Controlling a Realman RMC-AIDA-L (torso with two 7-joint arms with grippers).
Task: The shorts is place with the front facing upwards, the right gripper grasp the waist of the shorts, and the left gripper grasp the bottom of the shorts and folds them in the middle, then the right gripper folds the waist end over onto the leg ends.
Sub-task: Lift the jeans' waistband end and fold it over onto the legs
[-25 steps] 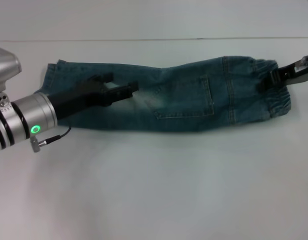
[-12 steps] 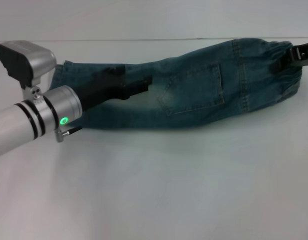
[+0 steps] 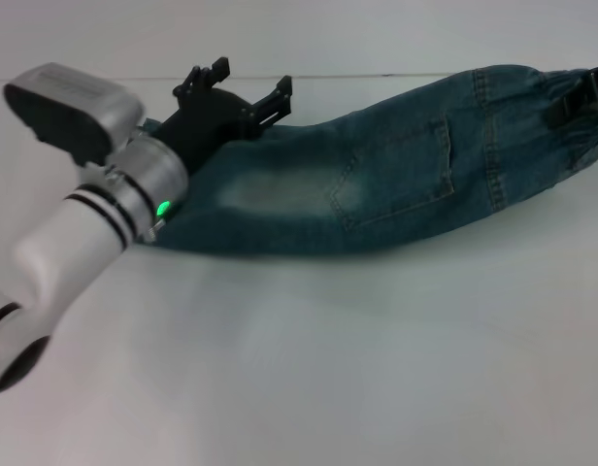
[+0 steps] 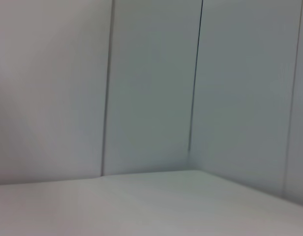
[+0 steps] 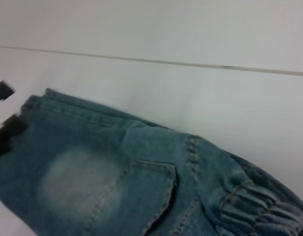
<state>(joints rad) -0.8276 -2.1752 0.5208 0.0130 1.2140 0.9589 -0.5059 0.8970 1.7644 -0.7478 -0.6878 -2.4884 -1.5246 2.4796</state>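
Observation:
The blue denim shorts (image 3: 377, 184) lie folded lengthwise across the white table (image 3: 328, 369), one back pocket (image 3: 401, 175) facing up. My right gripper (image 3: 582, 95) is at the far right edge, shut on the ruffled elastic waist (image 3: 561, 116), which is raised off the table. My left gripper (image 3: 252, 78) hovers open over the leg-end side at the left with nothing between its fingers. It hides the hems in the head view. The right wrist view shows a leg hem (image 5: 36, 102), the waist (image 5: 259, 206), and the left gripper's fingertips (image 5: 9, 128) beside the hem.
The left arm's white forearm and grey-topped module (image 3: 71, 97) reach in from the lower left. A wall (image 4: 151, 83) stands behind the table's far edge. The left wrist view shows only wall panels and bare tabletop.
My left gripper has moved toward the table's far side, fingers now open and pointing about level. The right gripper has raised the waist.

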